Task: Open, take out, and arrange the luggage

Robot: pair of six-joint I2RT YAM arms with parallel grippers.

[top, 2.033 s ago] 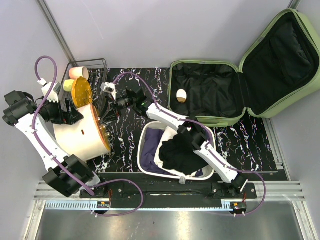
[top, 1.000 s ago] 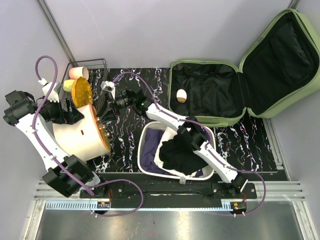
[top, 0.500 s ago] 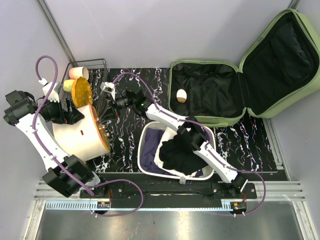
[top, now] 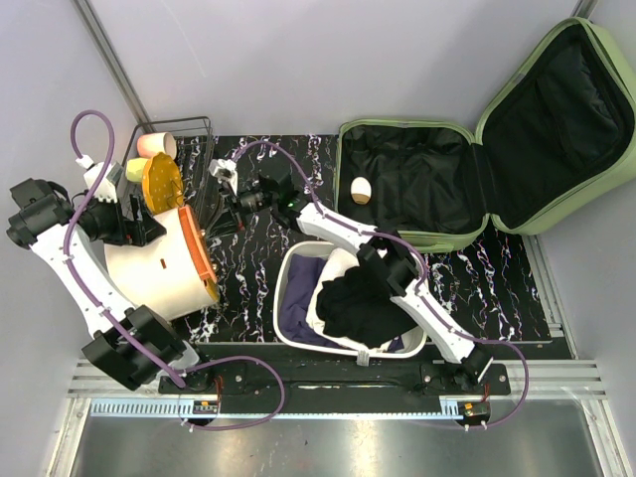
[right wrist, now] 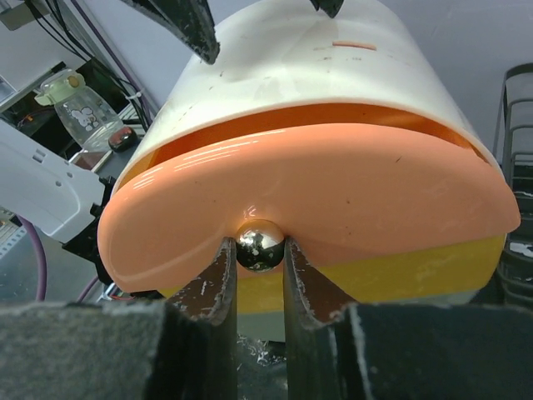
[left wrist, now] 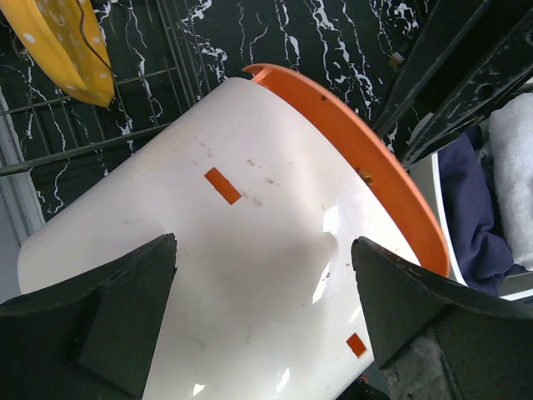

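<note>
Right gripper point(right wrist: 260, 260) pinching metal knob point(right wrist: 260, 244) of orange drawer point(right wrist: 350, 196). Left gripper point(left wrist: 262, 287) spread over white tub point(left wrist: 250, 250). Suitcase point(top: 442, 239) open, tabletop's far right corner.

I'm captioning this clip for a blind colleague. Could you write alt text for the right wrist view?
The right gripper pinches a small shiny metal knob on the orange drawer of a white rounded container. The left gripper hangs over its top, jaws wide.
</note>
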